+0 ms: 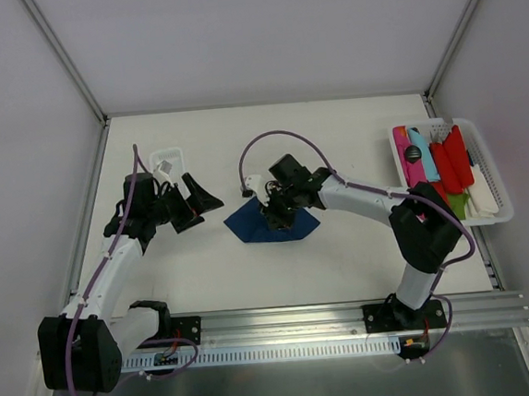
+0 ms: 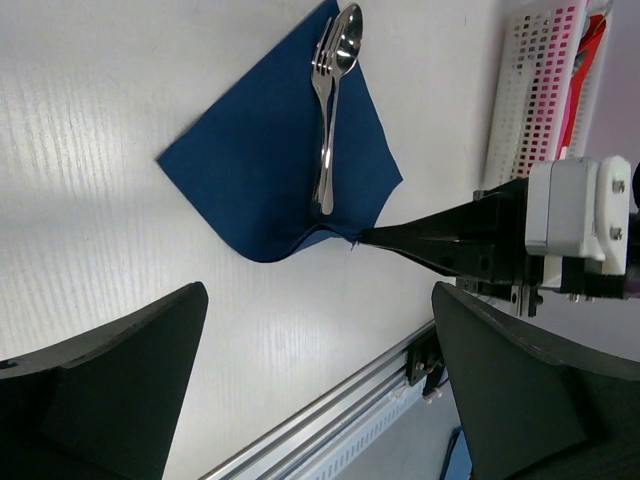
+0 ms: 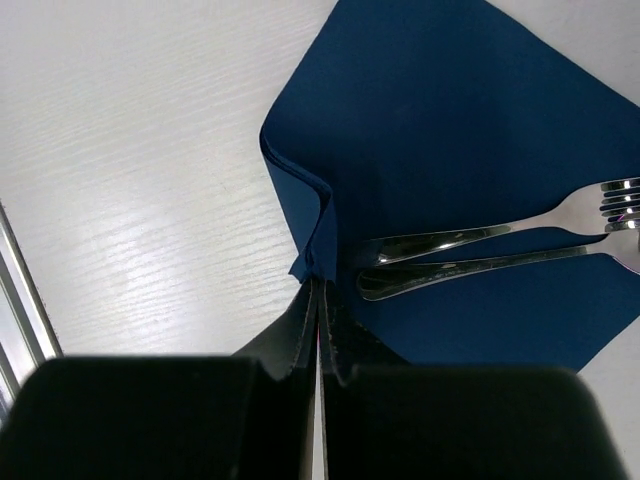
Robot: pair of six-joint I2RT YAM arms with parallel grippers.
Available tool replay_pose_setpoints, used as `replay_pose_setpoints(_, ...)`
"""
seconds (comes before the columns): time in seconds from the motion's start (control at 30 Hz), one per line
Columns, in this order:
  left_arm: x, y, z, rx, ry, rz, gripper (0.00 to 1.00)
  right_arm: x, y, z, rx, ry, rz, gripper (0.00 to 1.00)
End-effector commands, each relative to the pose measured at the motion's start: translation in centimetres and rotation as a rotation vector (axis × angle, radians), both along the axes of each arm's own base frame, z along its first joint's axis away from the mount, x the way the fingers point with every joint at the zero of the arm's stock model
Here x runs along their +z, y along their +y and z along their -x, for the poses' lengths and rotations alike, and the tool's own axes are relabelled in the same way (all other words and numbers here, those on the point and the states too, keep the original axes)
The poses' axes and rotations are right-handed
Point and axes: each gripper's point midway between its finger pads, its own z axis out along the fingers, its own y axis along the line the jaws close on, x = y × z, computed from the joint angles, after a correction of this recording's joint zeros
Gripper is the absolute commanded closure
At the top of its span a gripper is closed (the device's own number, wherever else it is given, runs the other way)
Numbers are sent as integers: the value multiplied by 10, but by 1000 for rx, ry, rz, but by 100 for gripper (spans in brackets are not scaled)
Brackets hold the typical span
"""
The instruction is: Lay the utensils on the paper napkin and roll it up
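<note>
Napkin (image 3: 450, 130): corner at 7 o'clock pinched, lifted.
Right gripper (image 3: 318, 300): clamped on it; paper may slip.
Utensils (image 3: 420, 243): loose; fold could scatter them.
Left gripper (image 2: 315, 300): wide, empty.

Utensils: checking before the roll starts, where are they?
Left wrist view: the utensils lie together on the paper napkin, handles toward the corner the right gripper pinches.

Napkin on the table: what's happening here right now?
The right hand is shut on one corner of the navy napkin, pinching it slightly up off the table, apparently to start the roll. A fork and a spoon already lie side by side on the napkin. The left hand is open and hangs off to the side, touching nothing. No roll has formed yet.
</note>
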Motion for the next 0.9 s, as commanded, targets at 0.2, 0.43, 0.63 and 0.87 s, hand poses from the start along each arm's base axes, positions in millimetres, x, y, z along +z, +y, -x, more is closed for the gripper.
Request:
replay_pose_setpoints(0.2, -8, -11, -5, -58, -41, -90, 10, 11, -3, -9, -60, 116, -73, 100)
replay_pose_setpoints(0.43, -18, -34, -6, -116, -38, -161, 14, 7, -16, -23, -127, 183, -99, 100)
replay_pose_setpoints(0.63, -24, -47, -5, -150, -26, -184, 26, 7, -19, -35, -156, 212, -121, 100)
replay_pose_setpoints(0.87, -33, -72, -3, -202, -4, -154, 54, 7, -18, -49, -157, 228, -123, 100)
